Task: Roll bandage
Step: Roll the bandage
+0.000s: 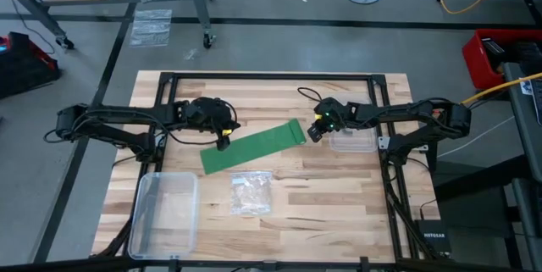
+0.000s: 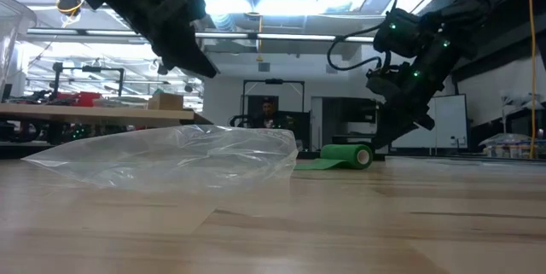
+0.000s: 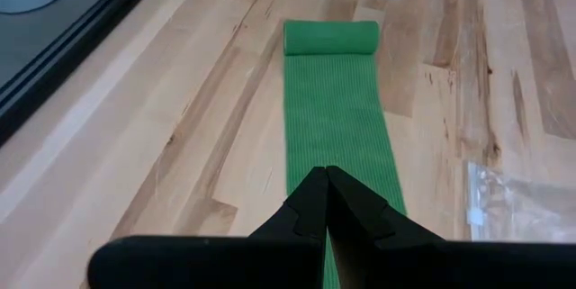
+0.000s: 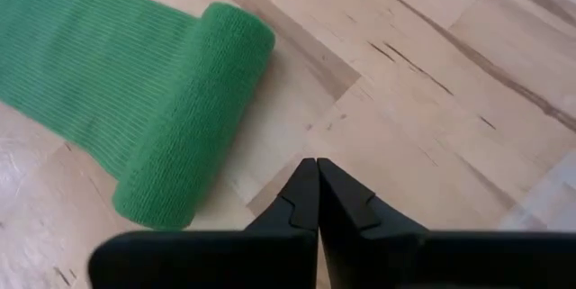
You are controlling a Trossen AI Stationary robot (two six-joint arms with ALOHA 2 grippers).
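High view shows the bandage (image 1: 252,147) lying flat on the table (image 1: 339,204), with a small roll at its right end. Left gripper (image 1: 224,142) is over the left part of the strip, fingers closed and empty. Right gripper (image 1: 315,133) is just beside the roll, fingers also closed, holding nothing.

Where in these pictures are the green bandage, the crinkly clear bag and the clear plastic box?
bandage (image 1: 252,147): high view, on the flat unrolled strip.
clear bag (image 1: 251,193): high view, on the middle of the bag.
clear plastic box (image 1: 142,219): high view, on its left wall.
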